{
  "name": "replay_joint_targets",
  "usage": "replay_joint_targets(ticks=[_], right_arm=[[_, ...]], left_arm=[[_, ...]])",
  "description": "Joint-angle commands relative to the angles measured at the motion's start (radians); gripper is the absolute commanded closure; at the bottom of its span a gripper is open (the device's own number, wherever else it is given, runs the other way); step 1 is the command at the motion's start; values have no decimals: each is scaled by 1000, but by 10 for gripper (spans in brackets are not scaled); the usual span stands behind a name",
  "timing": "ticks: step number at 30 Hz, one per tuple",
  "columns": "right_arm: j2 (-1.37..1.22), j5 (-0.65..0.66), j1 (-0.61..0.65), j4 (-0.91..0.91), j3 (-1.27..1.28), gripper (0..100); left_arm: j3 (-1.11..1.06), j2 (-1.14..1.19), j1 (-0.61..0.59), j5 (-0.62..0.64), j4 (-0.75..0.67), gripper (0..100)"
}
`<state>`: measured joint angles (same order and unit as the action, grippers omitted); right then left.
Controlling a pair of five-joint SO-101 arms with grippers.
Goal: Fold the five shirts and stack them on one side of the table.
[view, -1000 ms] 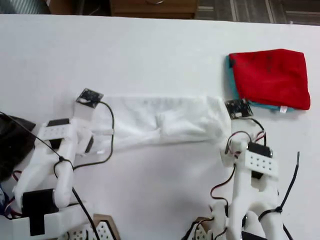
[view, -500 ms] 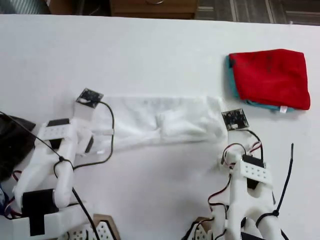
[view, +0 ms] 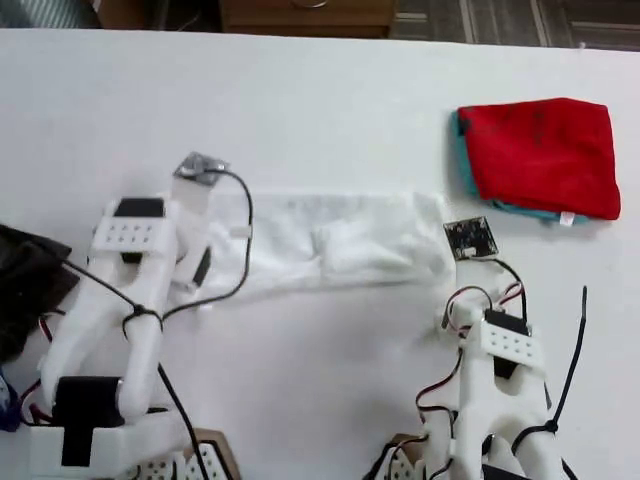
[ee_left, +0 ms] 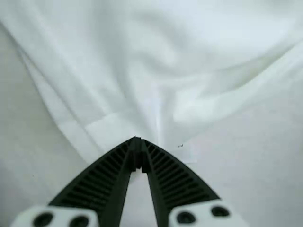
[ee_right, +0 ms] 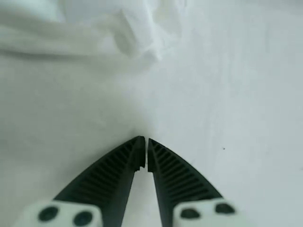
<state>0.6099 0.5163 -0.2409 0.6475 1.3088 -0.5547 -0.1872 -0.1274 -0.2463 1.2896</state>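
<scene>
A white shirt (view: 330,245) lies as a long folded strip across the middle of the table. My left gripper (ee_left: 138,144) is shut at the shirt's left end, and creases in the white cloth (ee_left: 156,71) run into its tips. The left arm (view: 140,260) covers that end from above. My right gripper (ee_right: 145,144) is shut on nothing over bare table, just short of the shirt's right edge (ee_right: 137,42). The right arm (view: 500,340) stands at the front right. A folded red shirt (view: 545,150) rests on a teal one (view: 466,165) at the back right.
Dark clothing (view: 25,290) lies at the table's left edge beside the left arm. Cables hang off both arms. The white table (view: 300,100) stretches wide behind the white shirt, with open room between the arms at the front.
The left arm has moved away from the front edge and a little to the right over the shirt's left end. The right arm drew back slightly from the shirt's right end.
</scene>
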Motion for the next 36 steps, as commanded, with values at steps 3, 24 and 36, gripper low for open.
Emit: replay_joint_targets(ticks=[3, 24, 36], right_arm=[[30, -2, -5, -15, 0, 977], [28, -63, -5, -16, -2, 977], [28, -63, -5, -16, -2, 977]], left_arm=[[266, -15, -63, 94, 117, 902], [231, 322, -199, 336, -247, 755], [591, 577, -210, 328, -23, 758]])
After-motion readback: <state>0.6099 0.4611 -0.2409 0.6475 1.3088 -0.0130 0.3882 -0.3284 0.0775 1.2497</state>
